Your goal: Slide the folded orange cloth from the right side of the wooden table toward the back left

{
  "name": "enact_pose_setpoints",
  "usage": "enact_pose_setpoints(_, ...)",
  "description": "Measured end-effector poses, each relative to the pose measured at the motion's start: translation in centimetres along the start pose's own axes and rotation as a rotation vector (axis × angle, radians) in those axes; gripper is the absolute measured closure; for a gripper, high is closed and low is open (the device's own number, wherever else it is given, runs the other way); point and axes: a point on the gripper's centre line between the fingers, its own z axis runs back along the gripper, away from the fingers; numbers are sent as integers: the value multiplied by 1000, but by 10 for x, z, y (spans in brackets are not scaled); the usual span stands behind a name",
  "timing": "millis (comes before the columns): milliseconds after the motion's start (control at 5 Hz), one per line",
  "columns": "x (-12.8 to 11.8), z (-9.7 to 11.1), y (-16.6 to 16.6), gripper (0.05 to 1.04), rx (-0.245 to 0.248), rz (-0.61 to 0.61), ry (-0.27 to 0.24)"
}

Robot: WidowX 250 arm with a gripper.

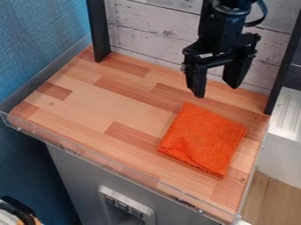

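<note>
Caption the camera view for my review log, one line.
Open black gripper hanging over a wood-patterned tabletop beside a folded orange cloth.

Room over wood surface (88,110) left of orange cloth (203,138); plank wall (153,30) blocks rear, black posts (99,30) flank it.

1. Surface (88,105) fairly bright, lit evenly w/ soft, diffuse light, approx. from above; source out of frame.
2. Cabinet front (76,176) under it dimmer, in shade.
3. Blue wall (41,39) brighter up top, v. dark toward btm L.
4. Shadows soft: thin dark edge along lower R side of orange cloth (203,138).
5. Small glints along clear rim (97,159) at front, esp. nr. the R corner.
6. White unit (288,114) at R v. bright, w/ pale sheen on top.
7. Black gripper (217,91) mostly dark, w/ faint highlights; fine detail hard to make out.
</note>
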Motion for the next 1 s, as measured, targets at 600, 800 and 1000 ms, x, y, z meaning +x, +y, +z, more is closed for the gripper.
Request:
enact_pose_setpoints(600,-11,6,-7,134,50,81,60)
enact_pose_setpoints(800,-12,-4,-13,417,33,85,73)
enact_pose_setpoints(1000,-17,-19,-13,720,22,83,92)
